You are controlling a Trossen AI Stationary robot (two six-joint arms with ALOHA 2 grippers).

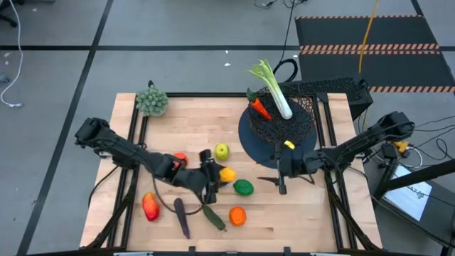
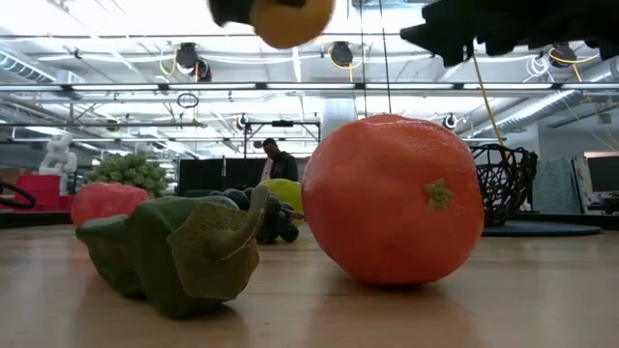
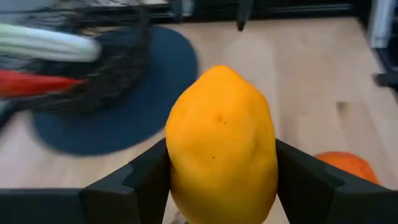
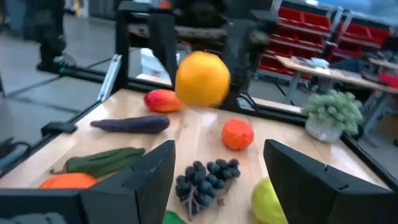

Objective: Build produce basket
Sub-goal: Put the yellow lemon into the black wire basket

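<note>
My left gripper (image 1: 215,179) reaches in from the table's left and is shut on a yellow lemon (image 3: 221,149), raised over the table's middle. The same lemon (image 2: 285,19) hangs high in the low view. The black wire basket (image 1: 284,124) stands on its dark round base at the far right and holds a leek (image 1: 274,89) and a carrot (image 1: 260,108). My right gripper (image 4: 217,180) is open near the basket's near side, with nothing between its fingers. Loose on the wood lie a lime (image 1: 243,187), an orange (image 1: 237,215), an apple (image 1: 222,151) and dark grapes (image 4: 205,180). My left gripper pinches the lemon's two long sides (image 3: 177,168) between its two fingers (image 3: 146,183). The fingers slant down from the table's left side. The lemon's pointed end (image 3: 221,73) sticks out beyond the fingertips, and the lemon is lifted clear of the table.
A cucumber (image 1: 213,217), an eggplant (image 1: 181,217) and a red pepper (image 1: 150,206) lie near the front left, and a tomato farther back. A grey-green bushy clump (image 1: 151,102) stands at the far left corner. Bare wood shows between the lime and the basket.
</note>
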